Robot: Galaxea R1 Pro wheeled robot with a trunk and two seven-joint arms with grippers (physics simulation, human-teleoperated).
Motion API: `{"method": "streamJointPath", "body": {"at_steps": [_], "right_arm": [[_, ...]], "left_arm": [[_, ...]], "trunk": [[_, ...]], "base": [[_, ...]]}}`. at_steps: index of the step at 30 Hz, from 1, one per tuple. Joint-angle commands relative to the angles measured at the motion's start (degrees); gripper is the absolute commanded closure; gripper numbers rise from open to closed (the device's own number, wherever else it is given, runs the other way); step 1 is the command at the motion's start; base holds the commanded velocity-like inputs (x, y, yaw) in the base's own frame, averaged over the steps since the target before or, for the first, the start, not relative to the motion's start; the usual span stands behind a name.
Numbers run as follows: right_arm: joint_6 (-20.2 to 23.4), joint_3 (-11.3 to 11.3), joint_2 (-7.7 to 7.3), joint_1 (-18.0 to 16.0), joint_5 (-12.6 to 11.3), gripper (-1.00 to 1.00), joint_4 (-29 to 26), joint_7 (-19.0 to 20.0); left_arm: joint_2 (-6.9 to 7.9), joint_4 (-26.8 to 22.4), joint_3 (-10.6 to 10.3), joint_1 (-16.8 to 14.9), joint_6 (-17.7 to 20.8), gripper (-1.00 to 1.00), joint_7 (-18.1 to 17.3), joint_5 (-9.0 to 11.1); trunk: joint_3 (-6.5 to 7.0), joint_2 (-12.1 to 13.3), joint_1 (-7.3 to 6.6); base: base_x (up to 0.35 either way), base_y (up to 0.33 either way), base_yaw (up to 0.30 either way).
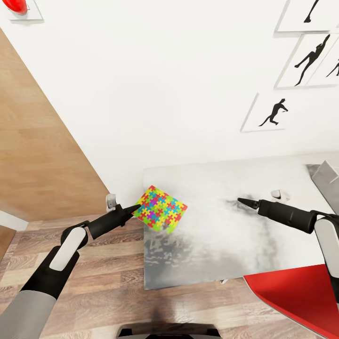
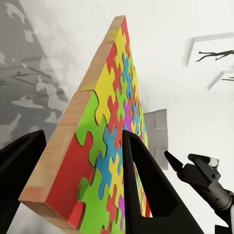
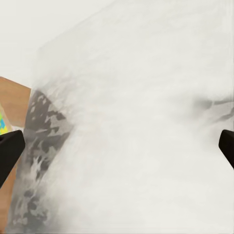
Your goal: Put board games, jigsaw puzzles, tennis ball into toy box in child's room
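A jigsaw puzzle (image 1: 160, 208), a flat square of bright interlocking pieces, hangs tilted just above the left edge of the table (image 1: 221, 245) and casts a shadow on the light grey top. My left gripper (image 1: 136, 207) is shut on its left edge. In the left wrist view one finger (image 2: 146, 185) presses the puzzle's (image 2: 105, 126) coloured face and the other sits behind its wooden side. My right gripper (image 1: 242, 201) hovers open over the middle of the table, its fingertips (image 3: 9, 152) wide apart. A grey sloping corner of the toy box (image 1: 326, 179) shows at the right edge.
A red seat (image 1: 296, 294) juts in at the table's near right. A small white object (image 1: 280, 194) lies on the table near the right arm. Black silhouette pictures (image 1: 273, 113) hang on the white wall. Wood plank floor (image 1: 117, 292) lies left of the table.
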Motion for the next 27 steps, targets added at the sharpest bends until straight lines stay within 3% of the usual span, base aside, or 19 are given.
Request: {"method": "streamJointPath", "body": {"at_steps": [1, 14, 19, 27], "right_arm": [[0.2, -0.1, -0.01, 0.0, 0.5, -1.0, 0.0, 1.0], [0.2, 0.0, -0.16, 0.3, 0.4, -1.0, -0.6, 5.3], [0.2, 0.5, -0.3, 1.9, 0.1, -1.0, -0.9, 13.6], [0.2, 0.8, -0.19, 2.5, -0.4, -1.0, -0.9, 19.0]], "left_arm": [[0.04, 0.0, -0.1, 0.0, 0.2, 1.0, -0.1, 0.2], [-0.28, 0.0, -0.2, 0.0, 0.2, 1.0, 0.0, 0.2], [-1.27, 0.0, -0.6, -0.1, 0.1, 1.0, 0.2, -0.1], [-2.89, 0.0, -0.9, 0.0, -0.2, 1.0, 0.1, -0.6]], "trunk": [[-0.08, -0.1, 0.03], [-0.08, -0.1, 0.03], [-0.08, -0.1, 0.03], [-0.08, -0.1, 0.03]], "base": [[0.0, 0.0, 0.0], [0.0, 0.0, 0.0], [0.0, 0.0, 0.0], [0.0, 0.0, 0.0]]}}
